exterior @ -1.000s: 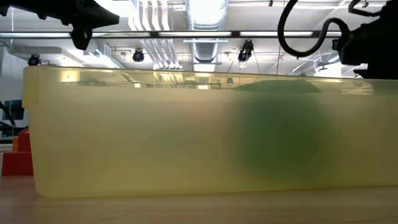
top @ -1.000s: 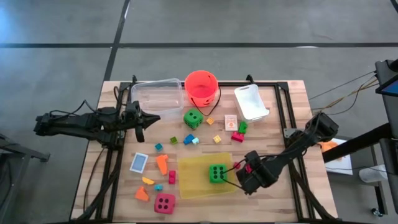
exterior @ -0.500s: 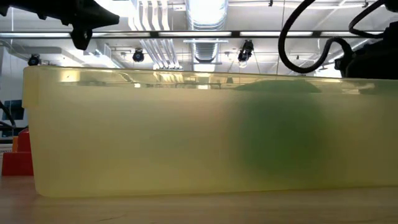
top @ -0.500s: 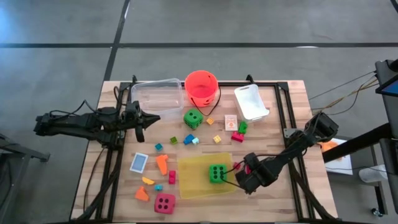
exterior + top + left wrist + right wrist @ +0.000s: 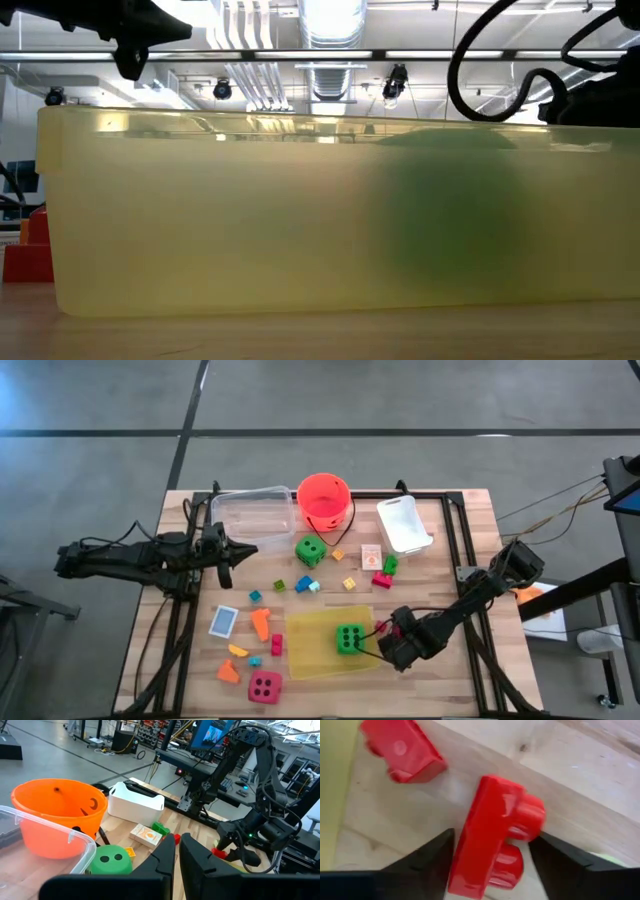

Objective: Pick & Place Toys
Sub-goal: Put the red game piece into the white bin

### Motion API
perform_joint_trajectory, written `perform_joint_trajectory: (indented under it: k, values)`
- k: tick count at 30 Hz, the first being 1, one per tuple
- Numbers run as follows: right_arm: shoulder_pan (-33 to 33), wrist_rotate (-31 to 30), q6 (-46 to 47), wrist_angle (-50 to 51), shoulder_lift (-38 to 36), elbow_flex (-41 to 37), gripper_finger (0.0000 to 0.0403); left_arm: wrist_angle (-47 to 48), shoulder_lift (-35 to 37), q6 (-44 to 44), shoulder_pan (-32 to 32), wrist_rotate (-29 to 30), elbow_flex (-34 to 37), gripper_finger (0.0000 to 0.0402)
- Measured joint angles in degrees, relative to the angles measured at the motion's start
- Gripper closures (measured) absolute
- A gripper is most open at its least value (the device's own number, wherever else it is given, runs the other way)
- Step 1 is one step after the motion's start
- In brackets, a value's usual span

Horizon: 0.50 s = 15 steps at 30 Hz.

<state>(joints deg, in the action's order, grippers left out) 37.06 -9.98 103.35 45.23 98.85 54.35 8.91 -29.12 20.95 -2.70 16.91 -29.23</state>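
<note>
Red plastic brick (image 5: 492, 837): light, rigid, slick; grip flat sides. Right gripper (image 5: 492, 855) fingers spread, bracketing it, contact unclear.

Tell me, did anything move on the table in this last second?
The right gripper sank slightly beside the yellow tray, fingers closing around a red brick. The left gripper stayed parked by the clear box; the toys did not move.

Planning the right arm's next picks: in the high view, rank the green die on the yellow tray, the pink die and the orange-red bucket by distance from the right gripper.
1. Green die, on the yellow tray, just beside the right gripper.
2. Pink die, front-left.
3. Orange-red bucket, far edge.
</note>
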Motion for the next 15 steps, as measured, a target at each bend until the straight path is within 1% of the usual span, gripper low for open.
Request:
perform_joint_trajectory:
  k: [3, 4, 10, 15]
  values:
    - [0.0, -0.04, -0.93, 0.21, 0.0, 0.28, 0.0241, 0.01, 0.0, 0.02, 0.0, 0.0, 0.0, 0.0379]
    - [0.0, -0.04, -1.72, 0.23, 0.0, 0.42, 0.0251, 0.01, 0.0, 0.02, 0.0, 0.0, 0.0, 0.0379]
    - [0.02, -0.47, -5.71, 2.23, 0.02, 2.24, 0.0251, 0.0, 0.0, 0.51, 0.0, 0.01, 0.0, 0.0379]
    - [0.07, -0.55, -7.89, 10.75, 0.02, 7.33, 0.0251, -0.01, -0.15, 0.2, 0.0, 0.01, 0.0, 0.0379]
